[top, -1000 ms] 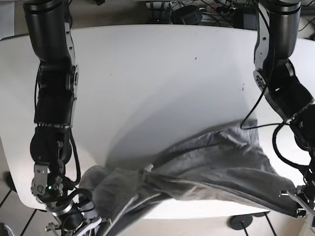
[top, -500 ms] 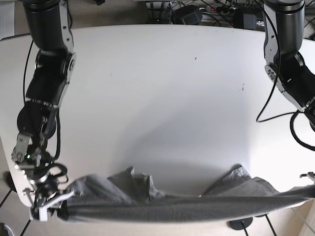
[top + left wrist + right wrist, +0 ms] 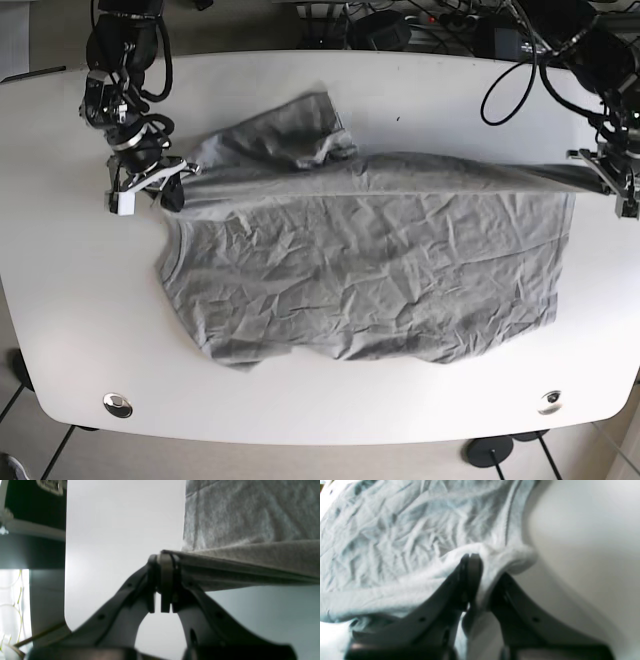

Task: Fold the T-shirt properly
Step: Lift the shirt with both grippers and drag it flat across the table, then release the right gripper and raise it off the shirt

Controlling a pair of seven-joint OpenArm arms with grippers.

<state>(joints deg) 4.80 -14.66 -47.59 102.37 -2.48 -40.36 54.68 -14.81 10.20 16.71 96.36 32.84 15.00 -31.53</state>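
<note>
We are holding the grey T-shirt (image 3: 370,270) by two points and spreading it across the white worktop (image 3: 300,410). At the left of the base view, our right end effector (image 3: 150,180) is clamped on a bunched corner of the fabric near the shoulder or sleeve; the right wrist view shows its fingers (image 3: 470,567) pressed together with pale cloth squeezed between them. At the right, our left end effector (image 3: 608,180) is gripping the opposite edge, and the left wrist view shows its pads (image 3: 165,580) closed on a thin, taut fold of the shirt (image 3: 250,530).

A second ago the garment was hanging in a heap off the near edge of the worktop; half a second ago we were stretching it into a tight band along that edge. Now we are carrying the held edge towards the far side, and most of the shirt is lying flat and open in the middle of the worktop, wrinkled but spread, with one sleeve (image 3: 300,130) flipped up on the far side. We judge that the flattening step is nearly finished and that the actual folding is not yet begun.

We are seeing no brand, label or readable writing on the shirt or on the worktop.
</note>
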